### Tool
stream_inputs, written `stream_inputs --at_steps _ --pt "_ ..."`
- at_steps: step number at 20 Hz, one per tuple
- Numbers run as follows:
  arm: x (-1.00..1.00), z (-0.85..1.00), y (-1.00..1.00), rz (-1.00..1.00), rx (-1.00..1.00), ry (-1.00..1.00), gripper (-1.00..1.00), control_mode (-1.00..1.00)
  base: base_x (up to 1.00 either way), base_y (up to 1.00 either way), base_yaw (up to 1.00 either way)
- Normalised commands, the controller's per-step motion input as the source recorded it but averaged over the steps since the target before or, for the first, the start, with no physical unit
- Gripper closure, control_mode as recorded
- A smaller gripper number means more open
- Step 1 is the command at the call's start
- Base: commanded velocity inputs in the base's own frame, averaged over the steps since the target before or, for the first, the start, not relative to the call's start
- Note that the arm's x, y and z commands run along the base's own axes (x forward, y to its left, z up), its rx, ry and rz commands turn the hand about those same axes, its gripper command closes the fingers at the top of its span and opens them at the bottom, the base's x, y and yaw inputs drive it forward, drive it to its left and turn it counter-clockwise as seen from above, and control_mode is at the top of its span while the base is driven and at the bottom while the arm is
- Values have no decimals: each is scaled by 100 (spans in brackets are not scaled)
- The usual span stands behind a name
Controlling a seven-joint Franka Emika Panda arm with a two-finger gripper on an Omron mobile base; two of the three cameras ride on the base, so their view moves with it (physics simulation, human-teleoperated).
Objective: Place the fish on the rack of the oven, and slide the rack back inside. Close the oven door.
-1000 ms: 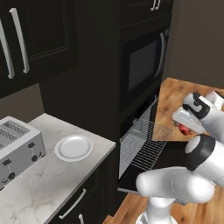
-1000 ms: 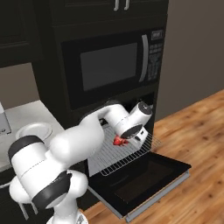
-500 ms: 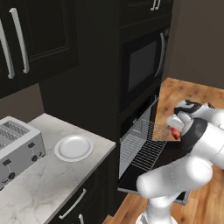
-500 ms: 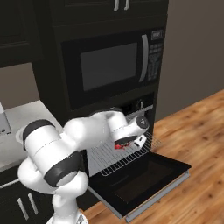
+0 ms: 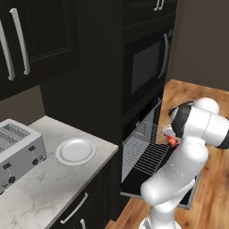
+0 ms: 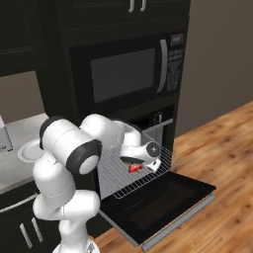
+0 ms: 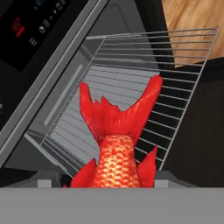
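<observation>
You had no text you could actually read here. The control panel [image 6: 176, 62] at the upper right of the right base view, on the microwave-like unit, carried rows of pale button marks, all too small to make out. In the hand view's upper left, a dark panel [image 7: 30, 27] showed a blurred red display and tiny white symbols, none legible.

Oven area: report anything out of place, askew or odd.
Nothing looks damaged or spilled. The oven door hangs open and the rack is pulled out over it, as the job needs. The fish is in the gripper above the rack, not yet set down.
</observation>
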Motion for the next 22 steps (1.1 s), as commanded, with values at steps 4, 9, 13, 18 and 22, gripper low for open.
stream_inputs --at_steps 4,9,13,18,22 --pt "42 -41 0 0 0 -3 100 -100 0 0 0" --pt "50 -42 0 0 0 0 100 -100 0 0 0" --pt "47 -41 -2 0 0 0 100 -100 0 0 0" --pt "37 -27 0 0 0 0 100 -100 0 0 0" --pt "25 -19 0 0 0 -1 100 -100 0 0 0"
